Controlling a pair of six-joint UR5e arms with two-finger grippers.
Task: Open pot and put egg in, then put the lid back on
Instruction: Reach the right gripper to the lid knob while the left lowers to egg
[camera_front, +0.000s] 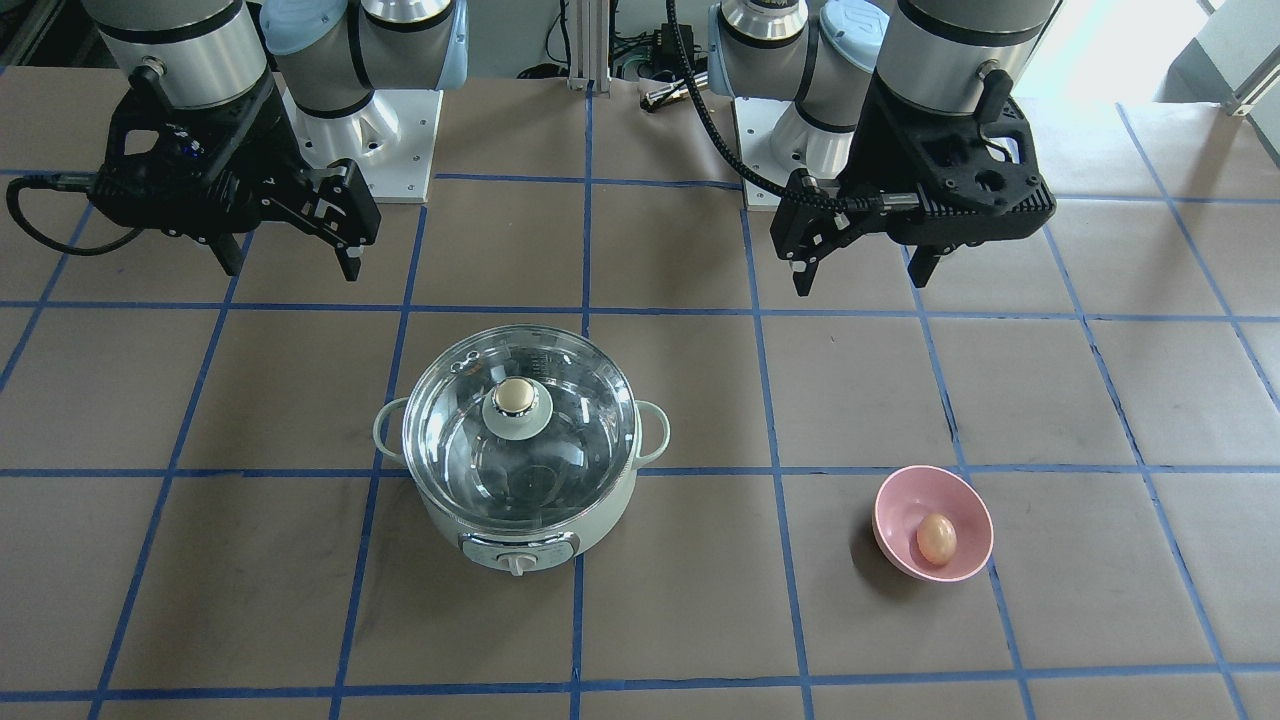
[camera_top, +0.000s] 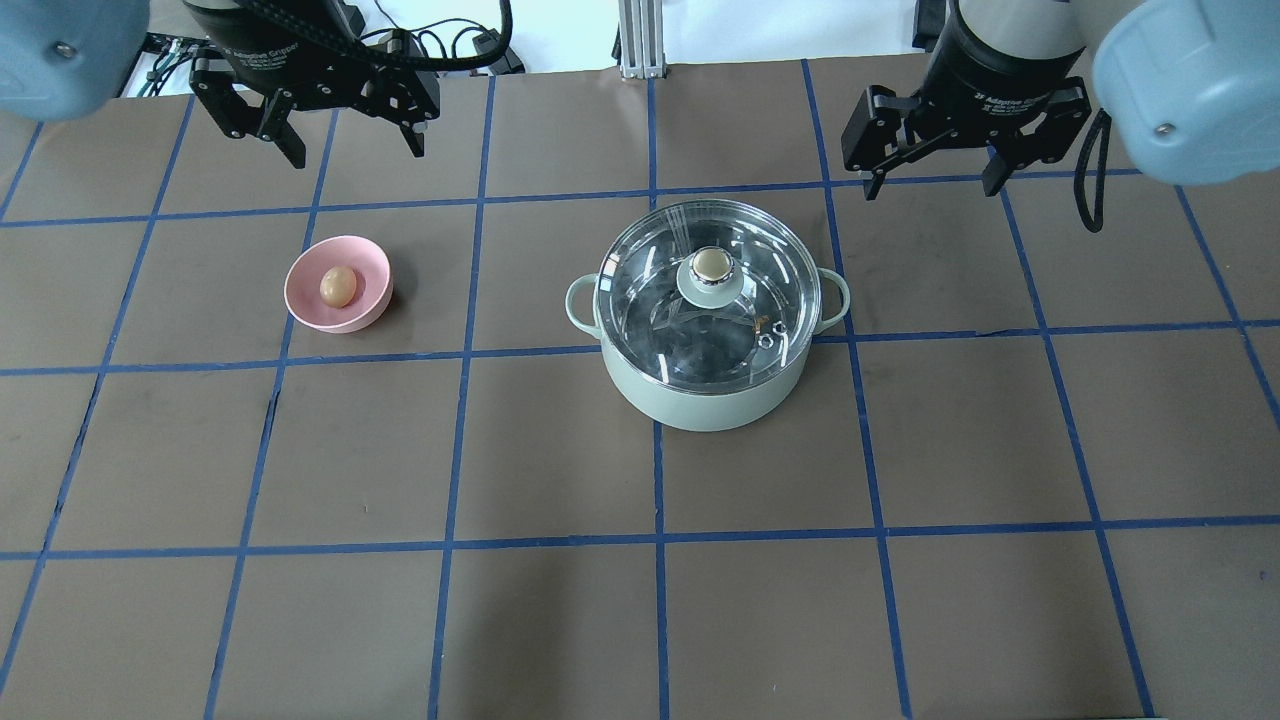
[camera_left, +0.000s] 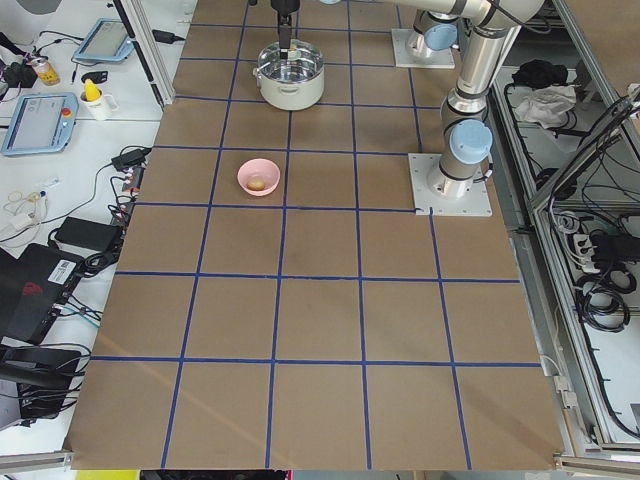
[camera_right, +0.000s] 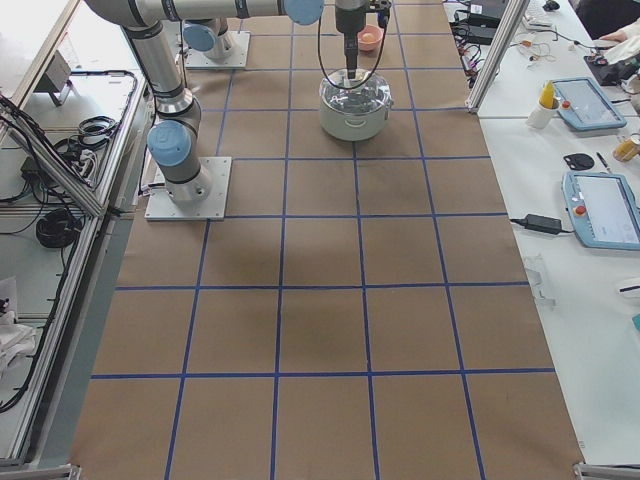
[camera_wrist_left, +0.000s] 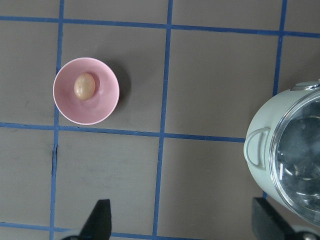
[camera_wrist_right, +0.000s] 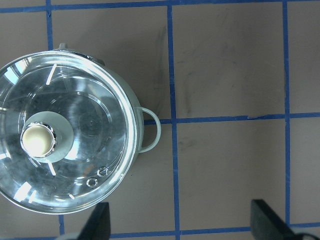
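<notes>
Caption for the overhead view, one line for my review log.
Left gripper and right gripper open, empty; lid sits on pot; egg lies in pink bowl, left of pot.

Both arms are held up close to their bases, wrists pointing straight down. The left arm (camera_front: 945, 50), silver-grey metal tube with pale blue joint caps, carries the black 2-finger left gripper (camera_top: 355, 150), fingers spread wide and holding nothing. The right arm (camera_front: 180, 50), built the same, mirrors it. Its black 2-finger right gripper (camera_top: 932, 188) is likewise spread wide and empty.
</notes>
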